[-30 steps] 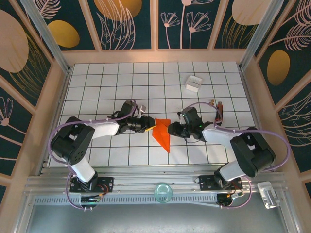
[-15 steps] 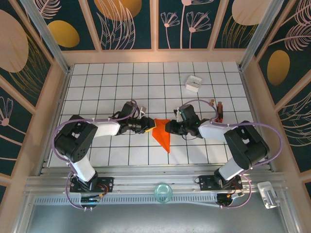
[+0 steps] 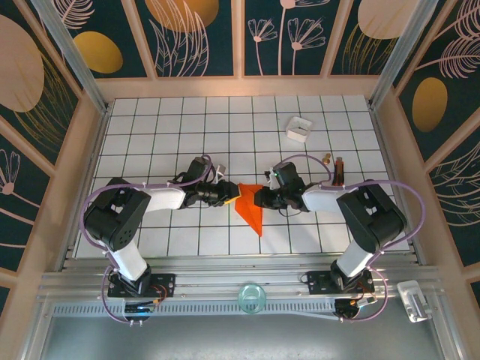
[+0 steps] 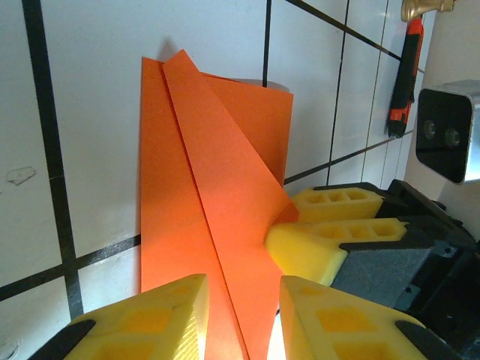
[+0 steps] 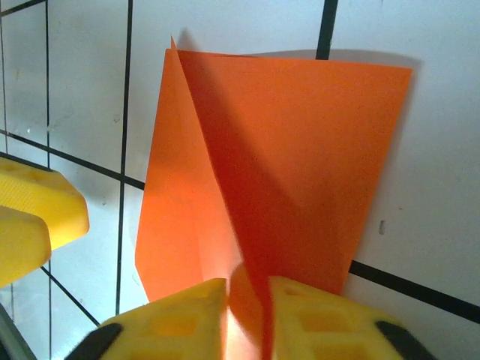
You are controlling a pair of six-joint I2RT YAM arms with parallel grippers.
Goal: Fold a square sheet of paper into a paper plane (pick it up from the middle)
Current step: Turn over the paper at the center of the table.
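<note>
Creased square sheet of paper lies nearer the arms than the white box. Right claw pinches its flap; left claw straddles it, unclosed. Opposing pulls could tear it.

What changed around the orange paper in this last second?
The right gripper slid left toward the folded orange paper and closed on its right edge. The left gripper stayed at the opposite edge; the paper and the small white box did not move.
</note>
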